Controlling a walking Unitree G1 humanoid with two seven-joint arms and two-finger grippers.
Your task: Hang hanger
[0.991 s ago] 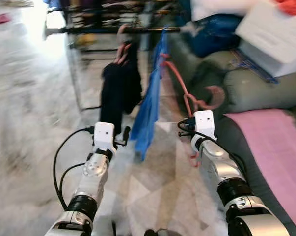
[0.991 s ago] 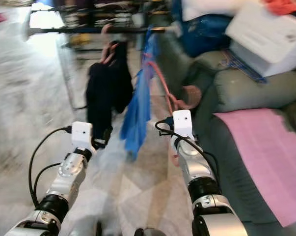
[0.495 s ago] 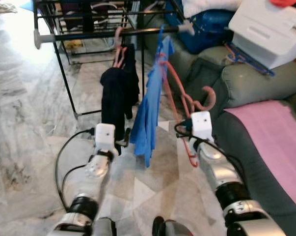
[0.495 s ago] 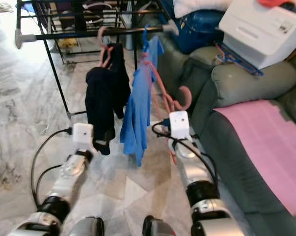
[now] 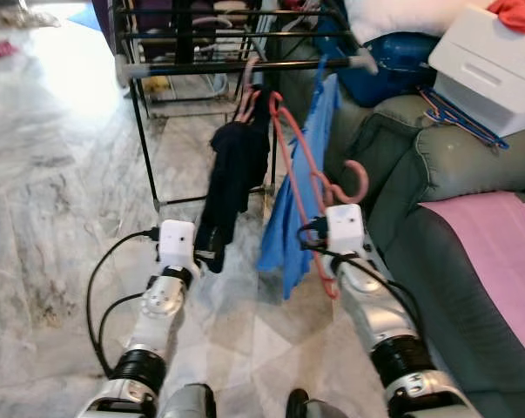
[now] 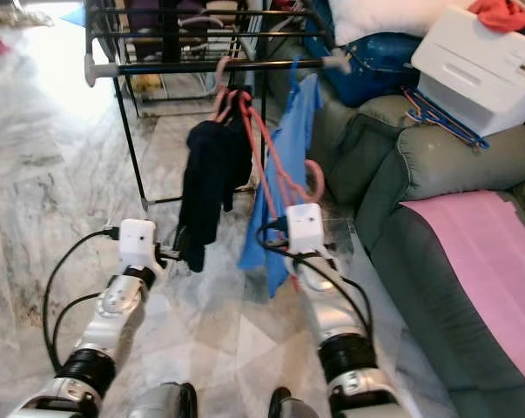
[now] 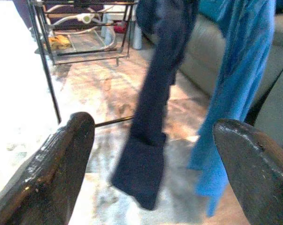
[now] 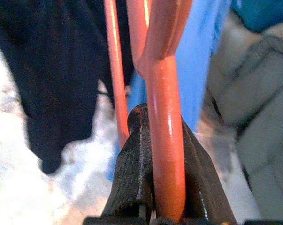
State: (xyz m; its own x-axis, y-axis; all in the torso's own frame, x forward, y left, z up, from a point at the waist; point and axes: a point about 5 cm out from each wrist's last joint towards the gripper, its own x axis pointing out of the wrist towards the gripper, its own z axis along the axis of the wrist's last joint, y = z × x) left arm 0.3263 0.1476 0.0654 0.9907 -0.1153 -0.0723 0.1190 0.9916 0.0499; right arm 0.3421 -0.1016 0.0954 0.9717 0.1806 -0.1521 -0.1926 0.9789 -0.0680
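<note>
Right now the right gripper (image 8: pixel 153 140) is clamped on an empty coral hanger (image 5: pixel 299 174), its fingers (image 8: pixel 132 183) pinched tight round the plastic bar. That hanger stands nearly upright from the wrist, with its hook (image 5: pixel 356 178) curling out toward the green sofa (image 5: pixel 436 165), not yet over anything. The left gripper (image 7: pixel 150 154) hangs low and spread wide with nothing between its fingers (image 7: pixel 47 173), pointing at the foot of the dark garment (image 5: pixel 232 187).

Beyond them stands the black clothes rack (image 5: pixel 144 139), and its top rail (image 5: pixel 245 64) carries the dark garment and a blue shirt (image 5: pixel 301 205), each on its own hanger, toward the rail's sofa end. A white box (image 5: pixel 488 61) sits on the sofa's arm, a pink cloth (image 5: pixel 493 252) on the seat.

Compared with half a second ago the whole rack sits further to the robot's right and closer in the head view, so the robot has stepped or turned, and the held hanger now rises between the two garments instead of beside the shirt. To my eye that lines it up better with the rail, though the hook is below it and must go up and over.
</note>
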